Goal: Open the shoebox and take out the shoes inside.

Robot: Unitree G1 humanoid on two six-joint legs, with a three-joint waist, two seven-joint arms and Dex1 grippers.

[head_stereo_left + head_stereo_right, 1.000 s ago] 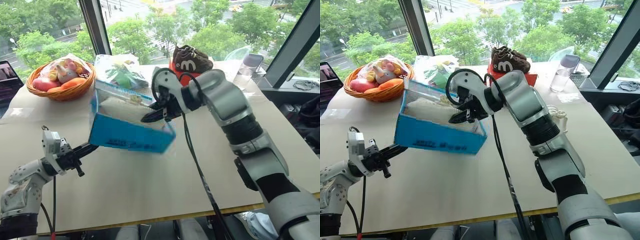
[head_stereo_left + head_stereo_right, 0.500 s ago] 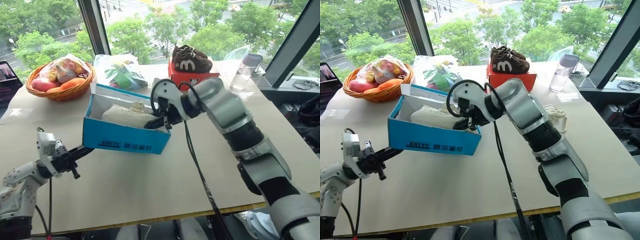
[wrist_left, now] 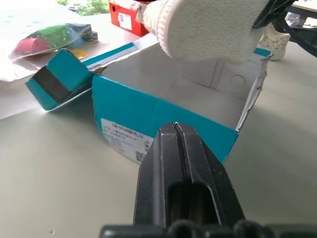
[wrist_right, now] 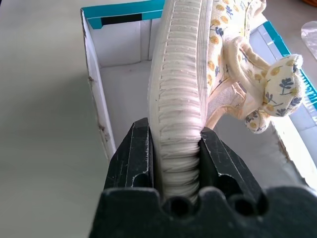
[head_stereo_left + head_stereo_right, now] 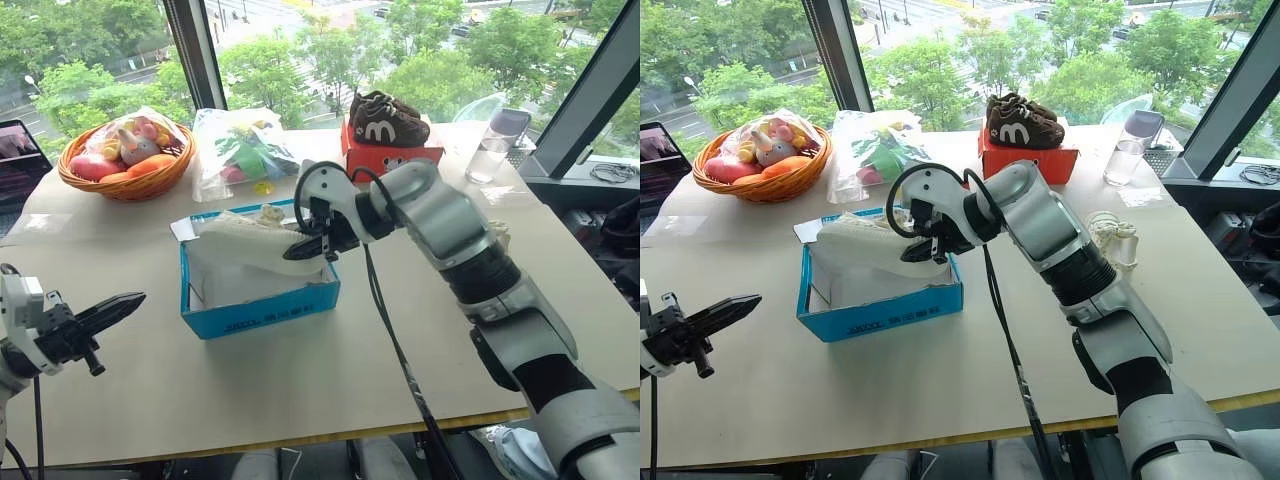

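So the shoebox (image 5: 262, 300) is sat open on the table (image 5: 300, 390), roughly in the middle, with its white inside showing and what looks like the lid (image 3: 58, 79) lying just beside its far side. One of the shoes (image 4: 184, 99) is clamped by the heel end between the fingers of the right gripper (image 4: 176, 158), sole squeezed edge-on, and is held over the open box, tilted, with the toe toward the robot's left. A cream upper with a small yellow flower print and a padded strap can be seen on it in the right wrist view. Whether it's touching the box rim can't be told.

The left gripper (image 5: 112, 308) is held off to the left of the box, well apart from it, fingers pressed together with nothing between them, pointed toward the box's short end.

Further back, a wicker basket (image 5: 122, 165), a plastic bag (image 5: 238, 150), a red box (image 5: 388, 156) with dark brown shoes (image 5: 384, 118) on top and a clear cup (image 5: 494, 145) are set along the window side.
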